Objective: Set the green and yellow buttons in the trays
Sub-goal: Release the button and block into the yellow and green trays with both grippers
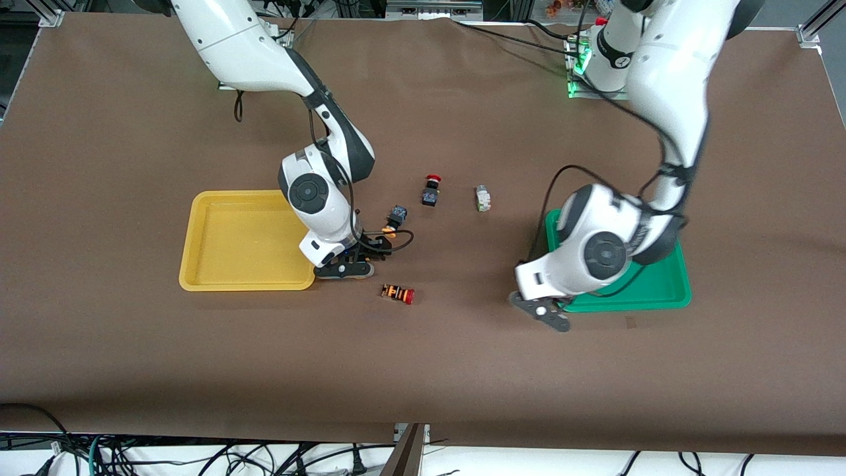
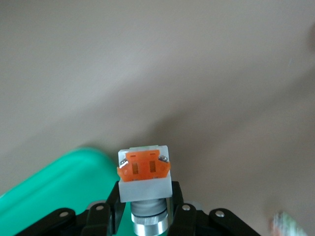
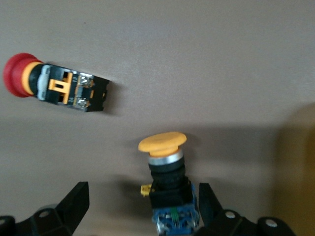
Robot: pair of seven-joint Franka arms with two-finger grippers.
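Your left end effector grips the whitish-grey button with an orange patch beside the green plastic tray; your right end effector is open around a yellow-capped black-blue button

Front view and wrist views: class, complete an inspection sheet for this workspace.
Surface: brown table.
Job's things: yellow tray; green tray; yellow-capped button between right gripper's open fingers; orange-patched grey button in left gripper; loose yellow-capped button; loose grey button.
Clutter: black red-capped button; striped red-capped button.
Grippers: right gripper beside yellow tray; left gripper over table beside green tray.
Cables: floor tangle.
Surroundings: frame corner.
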